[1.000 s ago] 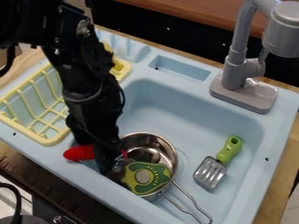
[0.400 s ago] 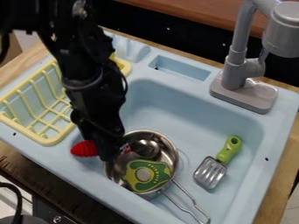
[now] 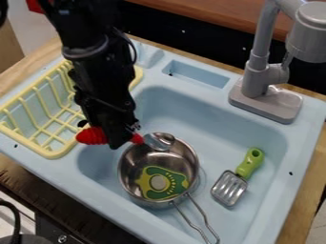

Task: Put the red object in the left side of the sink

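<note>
Gripper (image 3: 121, 143), pinched shut on 1 red-handled spoon (image 3: 93, 136), hangs over the sink's (image 3: 207, 128) left side; 1 pot (image 3: 129, 175) beneath holds 1 green toy (image 3: 172, 180). Spatula (image 3: 245, 167), rack (image 3: 53, 153) and faucet (image 3: 257, 71) surround; wooden counter (image 3: 28, 66).

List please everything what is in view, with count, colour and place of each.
Spoon: 1, red handle, metal bowl, held above the sink
Pot: 1, silver, in the sink
Lid-like piece: 1, green, inside the pot
Spatula: 1, green and silver, right in the sink
Sink: 1, light blue, centre
Rack: 1, yellow, left
Faucet: 1, grey, upper right
Cable: 1, black, lower left
Arm: 1, black, from top
Hand: 1, black, around spoon handle
</note>
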`<state>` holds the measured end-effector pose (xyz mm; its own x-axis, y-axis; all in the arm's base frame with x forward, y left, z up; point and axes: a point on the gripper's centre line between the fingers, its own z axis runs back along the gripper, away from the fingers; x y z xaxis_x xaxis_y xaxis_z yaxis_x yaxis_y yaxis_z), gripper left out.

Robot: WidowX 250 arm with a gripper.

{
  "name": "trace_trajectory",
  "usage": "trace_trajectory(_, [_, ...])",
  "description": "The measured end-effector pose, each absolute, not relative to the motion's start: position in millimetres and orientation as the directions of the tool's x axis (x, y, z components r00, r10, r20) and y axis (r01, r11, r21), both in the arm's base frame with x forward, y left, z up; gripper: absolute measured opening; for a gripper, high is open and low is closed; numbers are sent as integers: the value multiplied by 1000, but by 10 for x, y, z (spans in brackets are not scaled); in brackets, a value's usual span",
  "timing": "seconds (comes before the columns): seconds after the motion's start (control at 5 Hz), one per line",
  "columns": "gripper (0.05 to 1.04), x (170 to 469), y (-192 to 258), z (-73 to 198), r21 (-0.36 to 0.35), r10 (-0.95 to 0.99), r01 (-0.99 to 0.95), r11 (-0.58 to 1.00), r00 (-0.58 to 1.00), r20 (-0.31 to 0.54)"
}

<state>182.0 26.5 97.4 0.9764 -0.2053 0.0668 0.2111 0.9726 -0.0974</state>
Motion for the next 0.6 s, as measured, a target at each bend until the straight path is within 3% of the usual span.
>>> trace_trajectory(0.4, [389, 1767, 304, 1129, -139, -187, 198, 970, 978, 94])
trace_trajectory(0.6, [389, 1766, 437, 1237, -153, -83, 117, 981, 973, 213])
